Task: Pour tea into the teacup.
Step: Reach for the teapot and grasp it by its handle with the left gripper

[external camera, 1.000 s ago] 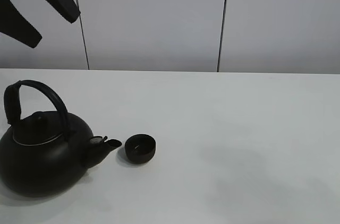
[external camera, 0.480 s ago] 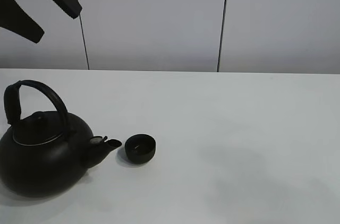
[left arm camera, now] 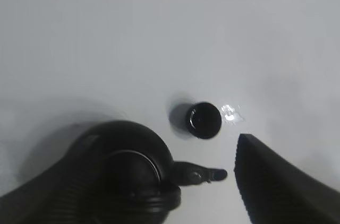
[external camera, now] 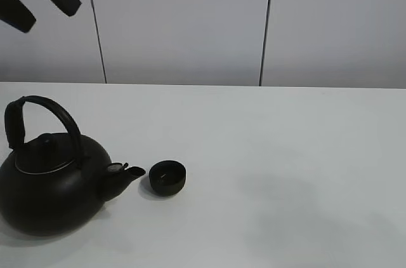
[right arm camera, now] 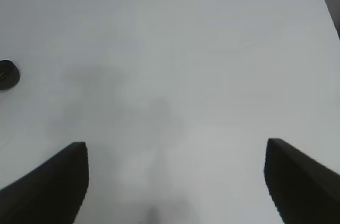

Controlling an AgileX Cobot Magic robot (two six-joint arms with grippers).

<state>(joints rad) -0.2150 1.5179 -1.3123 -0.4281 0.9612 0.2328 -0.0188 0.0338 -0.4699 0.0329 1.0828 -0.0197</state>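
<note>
Teacup (external camera: 168, 177): on the table (external camera: 285, 154), just beside the tip of the spout (external camera: 127, 171), seemingly not touching it.
Kettle (external camera: 51, 185): upright at the left side of the table, handle (external camera: 47, 104) arched over the lid, free of any grip.
Left pincer (external camera: 51, 20): high above the kettle, spread open, nothing held.
Right pincer (right arm camera: 175, 145): wide open over bare table, nothing held, well apart from the cup.
Risk to the cup: small and probably light, so easily knocked or pushed away by a sideways swing of the spout during lifting.
Risk in the grasp: big round body under a thin arch, so likely swinging and early tipping from an off-centre hold.
Risk in the pour: tiny target, so probable overshoot of the rim and a wet table from too steep a tilt.
Unclear: tea level inside the cup, too dark to tell.
</note>
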